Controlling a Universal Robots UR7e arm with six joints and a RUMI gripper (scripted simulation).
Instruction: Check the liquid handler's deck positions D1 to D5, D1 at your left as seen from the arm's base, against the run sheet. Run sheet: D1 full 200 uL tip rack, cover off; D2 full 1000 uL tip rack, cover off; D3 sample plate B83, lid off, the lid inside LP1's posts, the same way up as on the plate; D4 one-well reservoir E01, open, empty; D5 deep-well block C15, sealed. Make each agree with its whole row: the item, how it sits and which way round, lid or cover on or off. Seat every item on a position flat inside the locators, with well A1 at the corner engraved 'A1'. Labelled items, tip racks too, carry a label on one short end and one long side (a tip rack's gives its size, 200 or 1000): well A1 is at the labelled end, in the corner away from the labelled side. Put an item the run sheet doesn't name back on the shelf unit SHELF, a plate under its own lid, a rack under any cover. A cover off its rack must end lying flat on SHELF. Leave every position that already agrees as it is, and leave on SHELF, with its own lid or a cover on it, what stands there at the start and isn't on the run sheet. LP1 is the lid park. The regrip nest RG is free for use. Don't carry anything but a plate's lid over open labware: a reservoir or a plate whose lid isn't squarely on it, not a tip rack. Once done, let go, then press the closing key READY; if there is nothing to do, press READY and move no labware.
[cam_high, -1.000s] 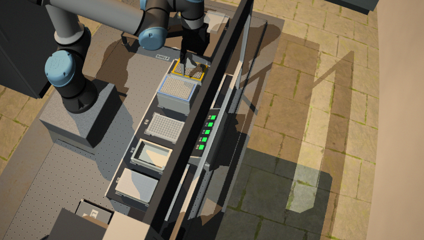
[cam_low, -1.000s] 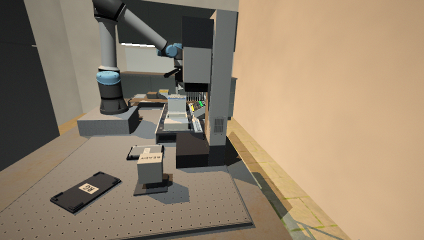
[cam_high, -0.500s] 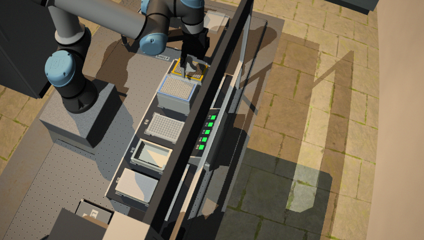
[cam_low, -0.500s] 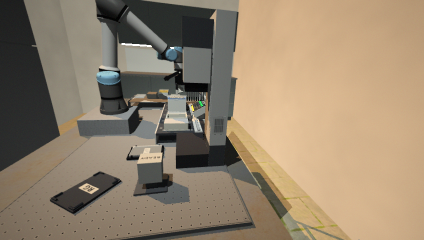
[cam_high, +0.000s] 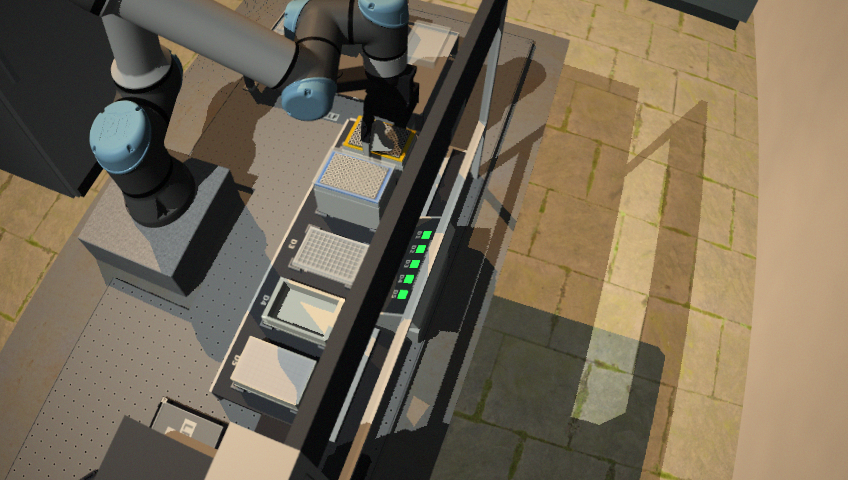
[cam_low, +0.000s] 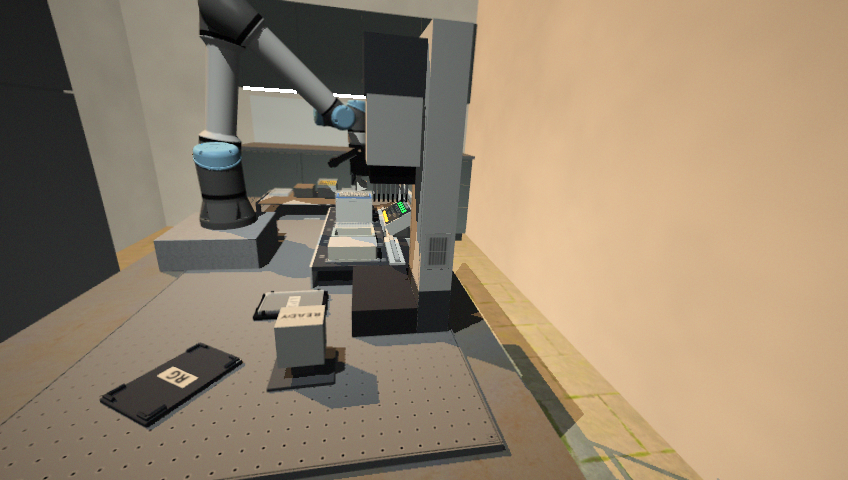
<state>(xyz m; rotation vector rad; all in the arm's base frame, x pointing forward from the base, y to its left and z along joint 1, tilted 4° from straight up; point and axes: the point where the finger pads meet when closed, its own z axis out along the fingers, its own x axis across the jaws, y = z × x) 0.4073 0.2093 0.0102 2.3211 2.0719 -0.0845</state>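
- Gripper: jaws apart, holding nothing, low over the yellow rack.
- Yellow rack: far end of the deck, beside the blue rack.

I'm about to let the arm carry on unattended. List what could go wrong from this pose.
1. The hand hangs open right over the yellow-rimmed tip rack, holding nothing. Any sideways slip while descending could jab the uncovered tips.
2. The gantry beam runs close beside that rack, so the wrist has little room on that side.
3. The open reservoir sits between there and the READY key; nothing should be carried across it.
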